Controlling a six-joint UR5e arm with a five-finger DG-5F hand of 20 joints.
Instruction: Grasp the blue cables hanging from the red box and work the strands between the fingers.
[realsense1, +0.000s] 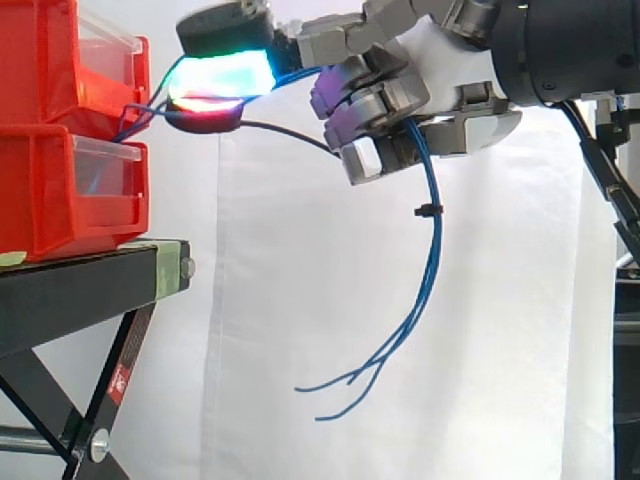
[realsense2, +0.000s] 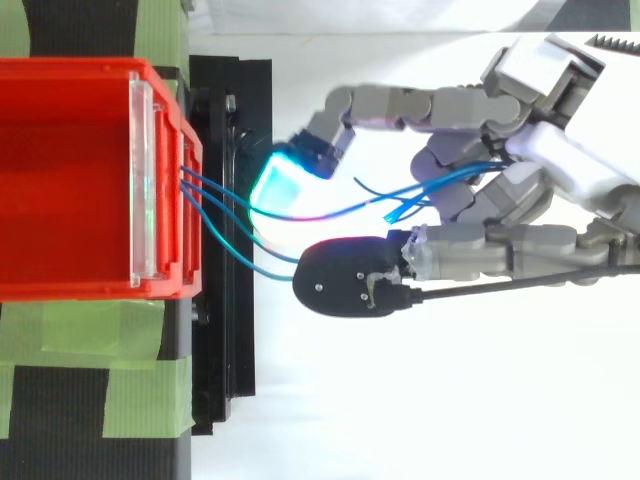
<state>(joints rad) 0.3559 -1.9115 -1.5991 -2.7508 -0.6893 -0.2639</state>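
step: working strands | hand (realsense2: 560, 168): fingers (realsense1: 365, 108) curled round blue cables (realsense1: 432, 230) near red box (realsense1: 45, 60), pinch seemingly at the pads (realsense1: 222, 75) | next: rub strands gently, no tugging

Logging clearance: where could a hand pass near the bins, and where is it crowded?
Free: below the hand, between the black stand and the dangling blue cables. Crowded: between the red bins and the hand, where strands stretch.

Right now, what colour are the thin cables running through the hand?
Blue. The cables show best in the side view, hanging below the hand.
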